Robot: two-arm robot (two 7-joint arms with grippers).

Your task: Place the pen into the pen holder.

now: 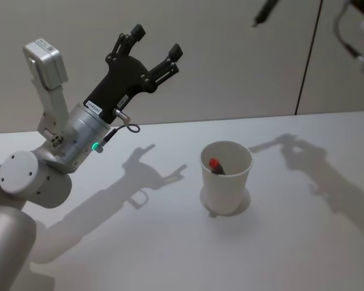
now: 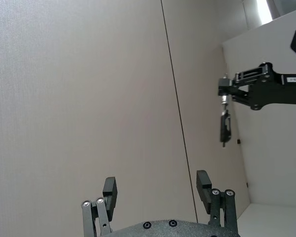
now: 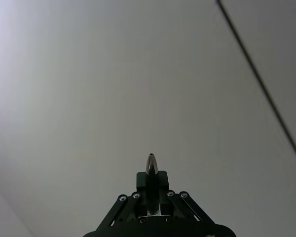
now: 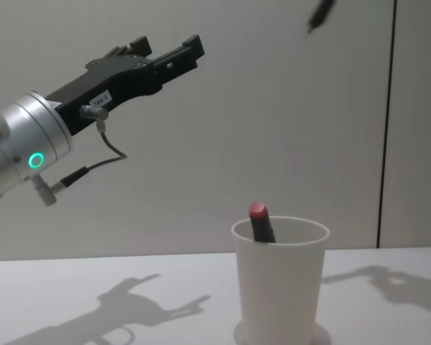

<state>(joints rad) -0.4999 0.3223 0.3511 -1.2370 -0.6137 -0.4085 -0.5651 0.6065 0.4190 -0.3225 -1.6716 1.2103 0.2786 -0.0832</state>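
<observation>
I stand in what looks like a bare test room or lab. My bench (image 1: 170, 254) is a plain white surface with hard shadows on it, set against a blank pale panelled wall (image 1: 230, 60) split by one dark vertical seam (image 1: 308, 60). The lone white paper cup (image 1: 225, 179) stands on the bench.

Left gripper (image 2: 158, 192) agape before wall (image 2: 79, 98)
</observation>
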